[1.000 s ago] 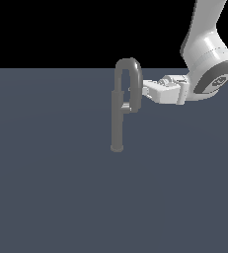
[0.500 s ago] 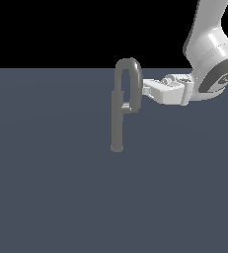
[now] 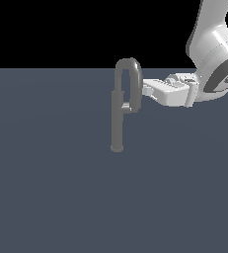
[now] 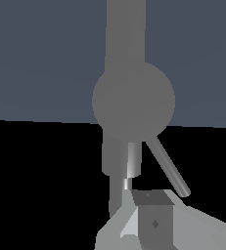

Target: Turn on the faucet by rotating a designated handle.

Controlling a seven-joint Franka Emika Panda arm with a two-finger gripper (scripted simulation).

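Tall thin grey metal faucet (image 3: 117, 123) upright mid-desk (image 3: 46, 197) on small round foot. Grey inverted-U loop handle (image 3: 130, 81) at top. White robot hand (image 3: 146, 91) at handle's right side in exterior view; finger spread unclear.

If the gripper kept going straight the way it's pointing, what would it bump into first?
Most likely the handle. The gripper points toward the exterior view's left, with its tip right at the loop of the faucet. Whether they already touch is hard to tell, since depth is unclear.
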